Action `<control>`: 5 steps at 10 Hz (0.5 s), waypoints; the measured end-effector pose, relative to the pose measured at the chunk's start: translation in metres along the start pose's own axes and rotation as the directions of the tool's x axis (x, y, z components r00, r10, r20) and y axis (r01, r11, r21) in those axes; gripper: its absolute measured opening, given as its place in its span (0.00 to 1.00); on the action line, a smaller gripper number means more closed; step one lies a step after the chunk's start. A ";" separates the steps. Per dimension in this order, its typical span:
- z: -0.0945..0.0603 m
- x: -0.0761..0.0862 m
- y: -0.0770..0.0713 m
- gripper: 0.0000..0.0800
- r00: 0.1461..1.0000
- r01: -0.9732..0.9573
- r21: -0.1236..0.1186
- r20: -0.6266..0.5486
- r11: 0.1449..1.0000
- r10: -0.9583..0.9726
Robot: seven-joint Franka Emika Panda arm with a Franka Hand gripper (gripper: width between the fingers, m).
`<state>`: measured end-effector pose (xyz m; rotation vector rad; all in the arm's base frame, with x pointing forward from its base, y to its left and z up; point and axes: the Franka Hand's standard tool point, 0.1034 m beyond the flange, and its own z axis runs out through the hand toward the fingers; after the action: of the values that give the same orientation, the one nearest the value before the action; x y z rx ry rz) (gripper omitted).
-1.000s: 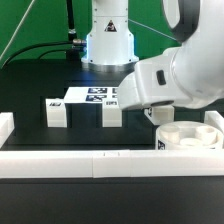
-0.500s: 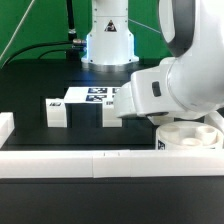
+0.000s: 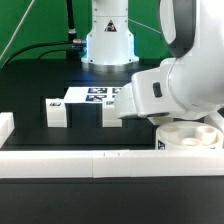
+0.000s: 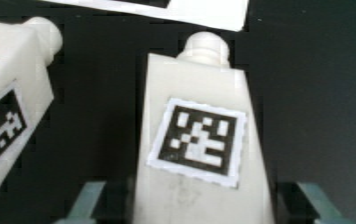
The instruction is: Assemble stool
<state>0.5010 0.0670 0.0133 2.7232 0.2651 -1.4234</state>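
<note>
The round white seat (image 3: pixel 190 136) lies at the exterior view's right, by the front rail. Three white legs lie on the black table: one (image 3: pixel 55 112) at the left, one (image 3: pixel 110 116) in the middle and one at the right, partly hidden by my arm. In the wrist view the right leg (image 4: pixel 196 120) shows its tag and its peg end. It lies between my gripper's (image 4: pixel 201 203) two fingers (image 4: pixel 97 200), with a dark gap on each side, so the gripper is open around it. Another leg (image 4: pixel 11 95) lies beside it.
The marker board (image 3: pixel 95 96) lies behind the legs and also shows in the wrist view (image 4: pixel 157 8). White border rails (image 3: pixel 70 160) run along the front and the left (image 3: pixel 5 125). The robot base (image 3: pixel 108 40) stands at the back.
My arm has barely moved and stays low over the right leg. The legs and the seat have not moved.
</note>
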 end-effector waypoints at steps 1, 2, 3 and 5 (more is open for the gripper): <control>0.000 0.000 0.000 0.41 1.000 0.000 0.000 0.000 1.000 0.000; 0.000 0.000 0.000 0.41 1.000 0.000 0.000 0.000 1.000 0.000; 0.000 0.000 0.000 0.41 1.000 0.000 0.000 0.000 1.000 0.000; -0.004 -0.003 -0.001 0.41 1.000 0.013 0.005 0.005 1.000 -0.013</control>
<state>0.5025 0.0676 0.0183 2.7263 0.2794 -1.4360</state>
